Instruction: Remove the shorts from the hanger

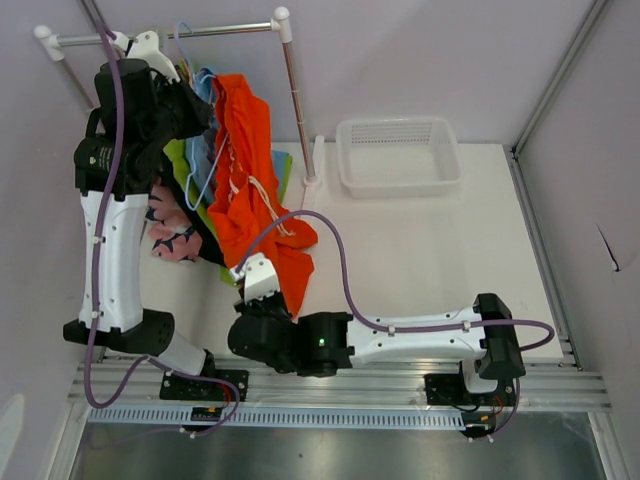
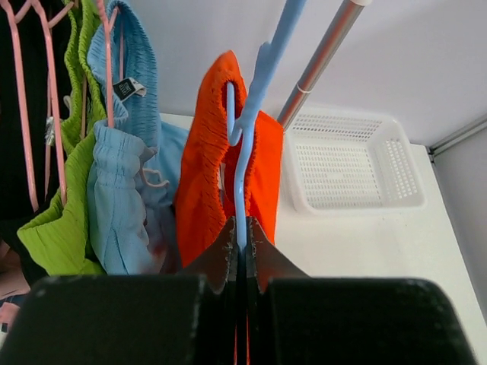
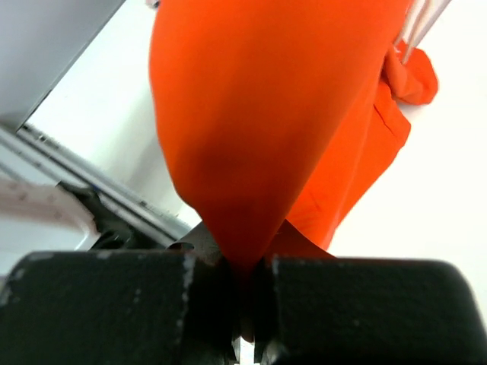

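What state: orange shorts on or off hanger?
On: orange shorts, waistband around the blue hanger held by left gripper; right gripper pinches their cloth.

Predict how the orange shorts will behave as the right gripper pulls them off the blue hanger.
Probably floppy: the orange shorts drape in folds from the blue hanger down to the right gripper. Likely light, since the thin blue hanger carries them. The gathered waistband may snag on it.

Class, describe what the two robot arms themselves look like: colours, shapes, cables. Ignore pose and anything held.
Both the left arm and right arm have smooth white link shells between bulky black joint housings. A purple cable loops loosely along each. The jaws are matte black, finely textured blocks.
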Available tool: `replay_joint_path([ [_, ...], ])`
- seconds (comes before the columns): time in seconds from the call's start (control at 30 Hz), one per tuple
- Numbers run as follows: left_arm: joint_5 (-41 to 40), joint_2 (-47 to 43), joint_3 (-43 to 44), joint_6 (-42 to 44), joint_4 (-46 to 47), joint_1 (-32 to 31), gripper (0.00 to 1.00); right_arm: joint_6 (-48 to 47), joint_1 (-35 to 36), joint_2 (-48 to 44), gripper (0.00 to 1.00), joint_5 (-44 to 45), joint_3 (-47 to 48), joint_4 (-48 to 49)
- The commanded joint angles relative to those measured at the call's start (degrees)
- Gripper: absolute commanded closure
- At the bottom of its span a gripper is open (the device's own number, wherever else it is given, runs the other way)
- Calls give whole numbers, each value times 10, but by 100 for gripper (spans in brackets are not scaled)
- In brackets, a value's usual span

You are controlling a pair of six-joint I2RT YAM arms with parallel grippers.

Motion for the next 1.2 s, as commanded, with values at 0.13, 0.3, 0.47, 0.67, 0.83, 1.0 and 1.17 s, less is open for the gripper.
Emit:
replay_joint_path([
  [0.13,110,-142,-163,-43,115,-12,100,-110,-132,1,100,-53,70,99],
  [0.3,202,-277,-311,-74,79,-56,100,-181,-279,28,100,-103,200,94],
  [0.47,211,-395,-419,-87,57,-81,100,-232,-348,1,100,-97,291,114],
  [0.67,185,-496,-536,-79,99,-87,100,-329,-442,-3,100,-139,372,190],
  [0.83,192,-529,-631,-85,145,-86,100,-389,-549,126,100,-189,581,216],
  [1.0,195,-544,-687,-78,166,-86,100,-357,-646,160,100,-275,530,413],
  [1.17,194,-551,-726,-76,186,-86,100,-239,-746,251,100,-323,598,482],
])
